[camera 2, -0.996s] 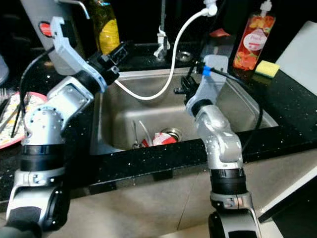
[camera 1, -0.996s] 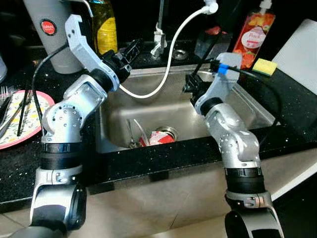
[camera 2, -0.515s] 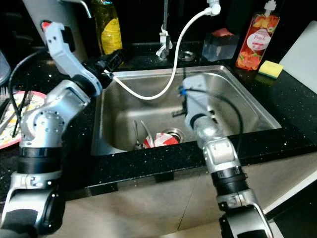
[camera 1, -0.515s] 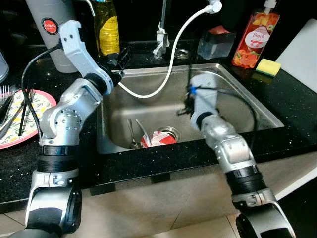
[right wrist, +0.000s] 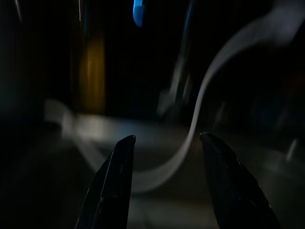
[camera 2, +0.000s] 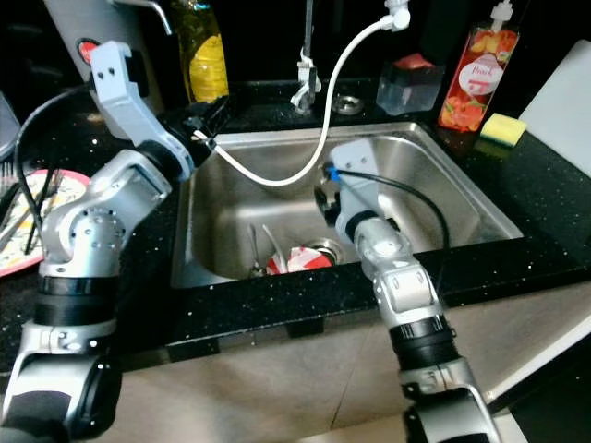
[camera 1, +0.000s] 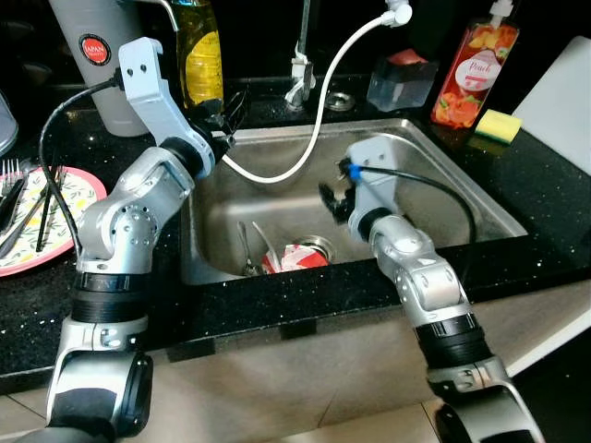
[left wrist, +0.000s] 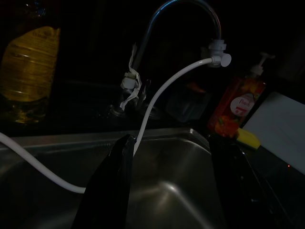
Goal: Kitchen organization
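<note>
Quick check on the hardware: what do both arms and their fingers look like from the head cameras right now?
Both arms are silver, jointed metal with black bands at the joints. The left arm has a black cable looping out from its wrist bracket; the right arm carries a black cable with a blue connector. Each ends in a gripper, left gripper and right gripper, with two long black fingers.

"JAPAN" on grey canister [camera 1: 92, 51] sticker
</note>
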Motion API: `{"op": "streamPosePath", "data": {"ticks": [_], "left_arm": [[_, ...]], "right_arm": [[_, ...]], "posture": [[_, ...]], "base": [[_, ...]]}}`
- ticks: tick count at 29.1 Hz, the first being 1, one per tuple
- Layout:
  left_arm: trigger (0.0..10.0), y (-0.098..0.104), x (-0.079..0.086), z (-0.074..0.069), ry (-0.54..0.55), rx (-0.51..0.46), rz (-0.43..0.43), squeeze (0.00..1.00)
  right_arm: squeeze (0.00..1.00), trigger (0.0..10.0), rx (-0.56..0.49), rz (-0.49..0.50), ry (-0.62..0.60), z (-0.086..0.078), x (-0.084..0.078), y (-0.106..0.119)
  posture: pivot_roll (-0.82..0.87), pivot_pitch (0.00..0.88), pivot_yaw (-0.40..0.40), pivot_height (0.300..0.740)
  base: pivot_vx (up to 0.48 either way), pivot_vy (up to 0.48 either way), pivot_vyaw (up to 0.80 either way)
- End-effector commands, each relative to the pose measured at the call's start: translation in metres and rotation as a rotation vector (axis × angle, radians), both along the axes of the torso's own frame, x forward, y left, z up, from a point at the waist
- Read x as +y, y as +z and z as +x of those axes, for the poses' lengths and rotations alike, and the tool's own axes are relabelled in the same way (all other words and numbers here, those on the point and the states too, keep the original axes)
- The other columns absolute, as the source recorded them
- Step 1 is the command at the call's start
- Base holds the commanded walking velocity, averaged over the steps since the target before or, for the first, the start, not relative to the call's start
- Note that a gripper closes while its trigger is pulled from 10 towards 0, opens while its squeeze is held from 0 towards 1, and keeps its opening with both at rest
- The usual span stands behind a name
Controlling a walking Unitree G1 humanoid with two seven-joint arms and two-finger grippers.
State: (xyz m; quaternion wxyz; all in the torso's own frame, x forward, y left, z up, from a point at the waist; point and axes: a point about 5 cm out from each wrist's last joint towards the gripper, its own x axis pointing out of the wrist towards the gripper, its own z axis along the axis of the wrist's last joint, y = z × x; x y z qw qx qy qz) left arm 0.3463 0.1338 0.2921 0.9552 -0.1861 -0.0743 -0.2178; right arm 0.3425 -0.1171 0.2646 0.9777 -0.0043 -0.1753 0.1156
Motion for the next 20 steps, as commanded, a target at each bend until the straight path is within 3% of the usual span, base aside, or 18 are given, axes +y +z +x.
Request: {"op": "streamPosePath", "data": {"ticks": [1,7,11,12,14,16,17,20], "left_arm": [[10.0,-0.002,-0.003,-0.002,-0.006,-0.002,0.010,0.00],[10.0,-0.003,-0.004,-0.001,0.044,-0.024,0.046,0.00],[10.0,-0.004,-0.004,-0.002,0.070,-0.038,0.065,0.00],[10.0,-0.006,-0.002,-0.002,0.089,-0.041,0.078,0.00],[10.0,-0.008,0.003,-0.002,0.121,-0.043,0.094,0.00],[10.0,-0.009,0.005,-0.003,0.131,-0.041,0.101,0.00],[10.0,-0.010,0.007,-0.004,0.133,-0.043,0.118,0.00],[10.0,-0.012,0.009,-0.005,0.145,-0.042,0.160,0.00]], "right_arm": [[0.00,10.0,-0.067,0.038,-0.021,-0.004,-0.007,0.012],[0.00,10.0,-0.143,0.101,-0.012,-0.012,-0.007,0.026],[0.00,10.0,-0.117,0.180,0.059,-0.016,0.000,0.024],[0.00,10.0,-0.092,0.313,0.125,-0.019,0.005,0.026],[0.00,10.0,-0.091,0.431,0.175,-0.023,0.008,0.035],[0.00,10.0,-0.114,0.390,0.150,-0.024,0.009,0.038],[0.00,10.0,-0.139,0.302,0.092,-0.024,0.009,0.038],[0.00,10.0,-0.128,0.247,0.031,-0.024,0.008,0.031]], "posture": [[0.04,0.000,-0.019,0.740],[0.04,0.000,-0.018,0.740],[0.04,0.000,-0.019,0.740],[0.05,0.000,-0.012,0.740],[0.04,0.000,-0.003,0.740],[0.05,0.000,0.004,0.740],[0.05,0.000,0.006,0.740],[0.05,0.000,0.009,0.740]], "base": [[0.000,0.000,0.00],[0.000,0.000,0.00],[0.000,0.000,0.00],[0.000,0.000,0.00],[0.000,0.000,0.00],[0.000,0.000,0.00],[0.000,0.000,0.00],[0.000,0.000,0.00]]}}
